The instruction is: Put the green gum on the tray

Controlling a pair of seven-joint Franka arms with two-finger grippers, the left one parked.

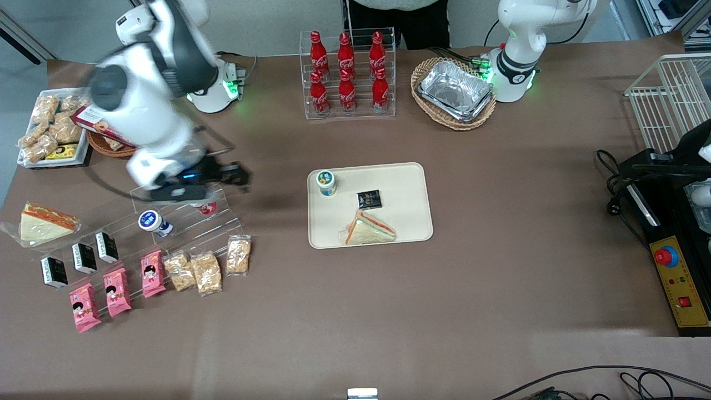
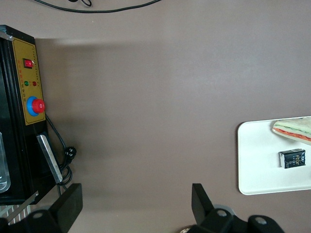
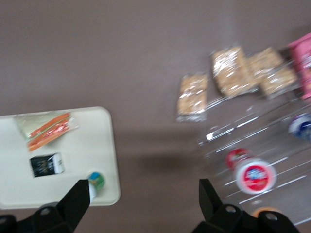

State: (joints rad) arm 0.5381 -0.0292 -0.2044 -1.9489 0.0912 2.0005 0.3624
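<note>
The green gum [image 1: 326,183], a small white bottle with a green-rimmed lid, stands upright on the cream tray [image 1: 411,183] at the tray's corner nearest the working arm. It also shows in the right wrist view [image 3: 95,181] on the tray [image 3: 73,145]. My right gripper [image 1: 236,176] is open and empty above the bare table, between the tray and the clear tiered stand [image 1: 183,222], apart from the gum. In the right wrist view the gripper [image 3: 143,199] has its fingers wide apart.
On the tray lie a wrapped sandwich [image 1: 369,229] and a small black packet [image 1: 369,198]. The stand holds a red-lidded bottle [image 3: 255,175] and a blue-lidded bottle [image 1: 153,222]; snack bags [image 1: 200,270] and pink packets [image 1: 116,291] lie nearer the camera. A cola rack [image 1: 347,75] and a foil pan [image 1: 455,91] stand farther back.
</note>
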